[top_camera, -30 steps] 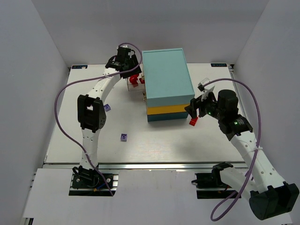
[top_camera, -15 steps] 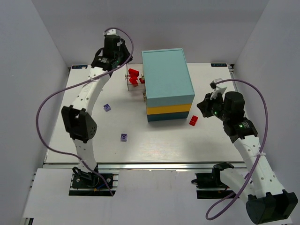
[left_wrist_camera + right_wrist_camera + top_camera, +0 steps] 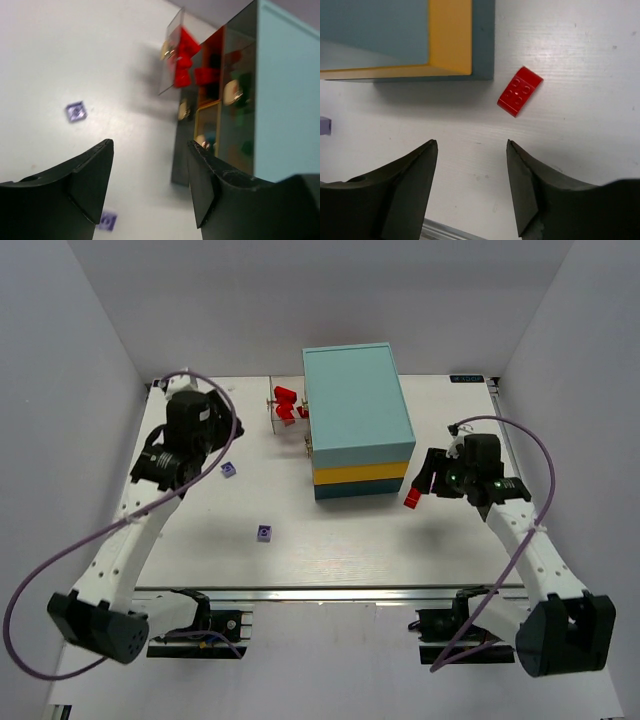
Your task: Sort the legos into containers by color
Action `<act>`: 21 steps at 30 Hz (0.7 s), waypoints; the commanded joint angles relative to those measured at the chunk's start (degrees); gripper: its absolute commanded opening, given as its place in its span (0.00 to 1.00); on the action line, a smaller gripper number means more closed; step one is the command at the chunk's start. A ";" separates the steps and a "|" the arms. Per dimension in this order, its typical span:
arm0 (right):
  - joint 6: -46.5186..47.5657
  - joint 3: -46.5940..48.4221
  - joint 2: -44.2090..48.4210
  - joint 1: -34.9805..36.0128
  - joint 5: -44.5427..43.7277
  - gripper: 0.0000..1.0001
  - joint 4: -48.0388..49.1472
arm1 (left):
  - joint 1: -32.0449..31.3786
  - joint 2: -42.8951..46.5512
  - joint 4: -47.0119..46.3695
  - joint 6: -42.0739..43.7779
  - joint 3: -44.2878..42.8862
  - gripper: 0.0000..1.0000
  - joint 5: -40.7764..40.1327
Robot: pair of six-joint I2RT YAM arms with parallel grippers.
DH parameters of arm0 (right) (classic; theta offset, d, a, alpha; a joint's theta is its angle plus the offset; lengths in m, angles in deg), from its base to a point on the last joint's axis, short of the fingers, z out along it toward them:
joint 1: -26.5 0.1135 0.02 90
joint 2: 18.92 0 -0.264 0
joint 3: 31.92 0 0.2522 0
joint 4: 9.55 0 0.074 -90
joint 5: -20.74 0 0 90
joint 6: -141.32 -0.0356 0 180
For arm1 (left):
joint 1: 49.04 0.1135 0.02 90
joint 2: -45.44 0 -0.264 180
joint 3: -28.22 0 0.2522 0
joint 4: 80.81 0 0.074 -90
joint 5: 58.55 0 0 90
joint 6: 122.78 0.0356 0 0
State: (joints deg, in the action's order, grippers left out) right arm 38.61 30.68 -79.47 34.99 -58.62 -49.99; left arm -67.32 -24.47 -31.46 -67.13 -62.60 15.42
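Note:
My left gripper (image 3: 208, 443) hangs open and empty above the left side of the table; in its wrist view the jaws (image 3: 150, 150) stand wide apart. Two purple legos (image 3: 229, 470) (image 3: 263, 533) lie on the table below it, also in the left wrist view (image 3: 76, 111) (image 3: 107, 220). A clear drawer (image 3: 275, 410) pulled out of the cabinet (image 3: 355, 410) holds several red legos (image 3: 287, 405) (image 3: 182, 60). My right gripper (image 3: 424, 477) is open (image 3: 471, 145) just above a red lego (image 3: 411, 499) (image 3: 520, 91) lying beside the cabinet's near right corner.
The cabinet of light teal, yellow and darker teal layers (image 3: 450, 35) stands at the centre back. More small drawers with dim contents show on its left face (image 3: 215, 115). White walls close in the table on the left, right and back.
My left arm has swung away from the red drawer at the back, up and left over the table. My right gripper pulled back, then returned over the red lego, which stayed put.

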 commanded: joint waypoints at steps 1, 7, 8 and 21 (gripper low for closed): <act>-5.12 -0.33 -4.30 -1.19 -1.57 0.64 0.57 | 0.27 6.89 5.97 -4.04 4.90 0.70 -4.35; -9.51 2.04 -13.17 -1.28 -8.41 0.65 2.42 | 0.27 22.34 13.62 -12.05 15.52 0.71 -7.61; -10.14 2.48 -14.58 -1.11 -9.04 0.65 2.33 | 0.27 23.40 15.10 -13.10 16.14 0.71 -7.70; -16.03 8.63 -30.05 -0.67 -13.53 0.69 5.84 | 0.27 29.74 24.08 -18.21 18.52 0.71 -9.28</act>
State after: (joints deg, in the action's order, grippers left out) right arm 24.67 35.80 -107.78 34.03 -70.73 -46.80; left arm -67.25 4.60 -10.00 -83.76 -44.08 7.75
